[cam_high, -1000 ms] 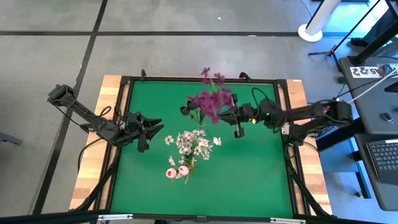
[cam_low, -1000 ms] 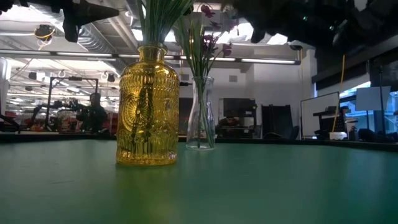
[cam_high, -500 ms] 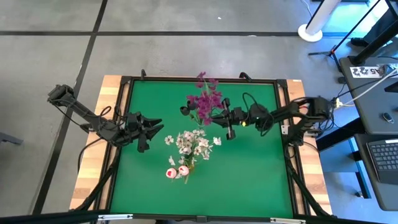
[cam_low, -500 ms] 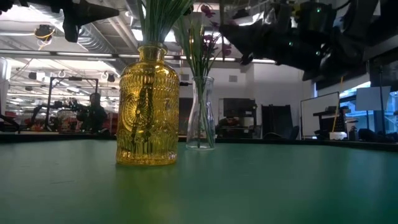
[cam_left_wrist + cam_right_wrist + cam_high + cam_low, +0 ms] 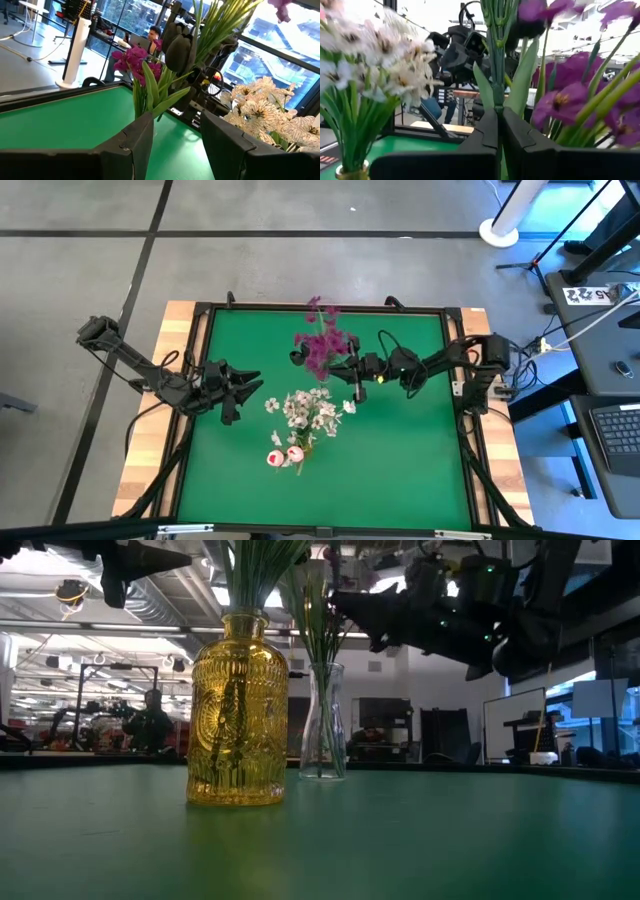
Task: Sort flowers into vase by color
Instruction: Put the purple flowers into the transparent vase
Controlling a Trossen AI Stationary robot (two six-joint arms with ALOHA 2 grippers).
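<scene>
A: Flowers, magenta ones (image 5: 318,345), where from the fingers?
B: Right gripper (image 5: 498,131) is pinching one green stem, upright, above the clear vase (image 5: 323,722) at the counter's (image 5: 400,460) far side.
A: Left?
B: Left gripper (image 5: 243,383) spread, empty, farther off. White spray (image 5: 312,408) sits between.

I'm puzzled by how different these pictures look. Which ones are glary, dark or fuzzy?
Low view: bright ceiling lights behind leave the right pincer a dark silhouette, while the ribbed yellow glass vase glows. Right wrist view: white sky washes out the background, and the near white blossoms and magenta-purple flowers are soft. High view: even light, faint shadows.
</scene>
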